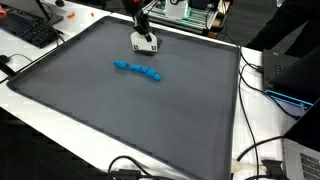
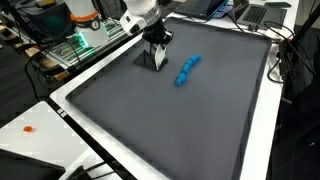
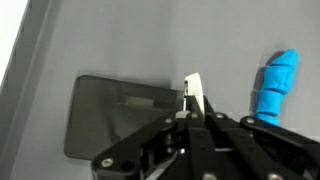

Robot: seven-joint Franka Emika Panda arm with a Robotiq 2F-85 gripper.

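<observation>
A knobbly blue object (image 1: pixel 138 70) (image 2: pixel 187 70) lies on a large dark grey mat (image 1: pixel 120 120) (image 2: pixel 180 130). My gripper (image 1: pixel 146 44) (image 2: pixel 158 62) hangs low over the mat near its far edge, a short way from the blue object and apart from it. In the wrist view the gripper (image 3: pixel 195 95) is shut, its black fingers pressed together, with a thin white sliver at the tip; whether that is a held thing I cannot tell. The blue object (image 3: pixel 277 82) lies off to the right there. A dark plate lies on the mat under the gripper.
The mat sits on a white table (image 1: pixel 40 95). A black keyboard (image 1: pixel 30 30) lies at one corner, and cables (image 1: pixel 262 150) and black electronics (image 1: pixel 292 75) run along one side. Lab equipment (image 2: pixel 80 35) stands behind the arm. A small orange thing (image 2: pixel 29 128) lies off the mat.
</observation>
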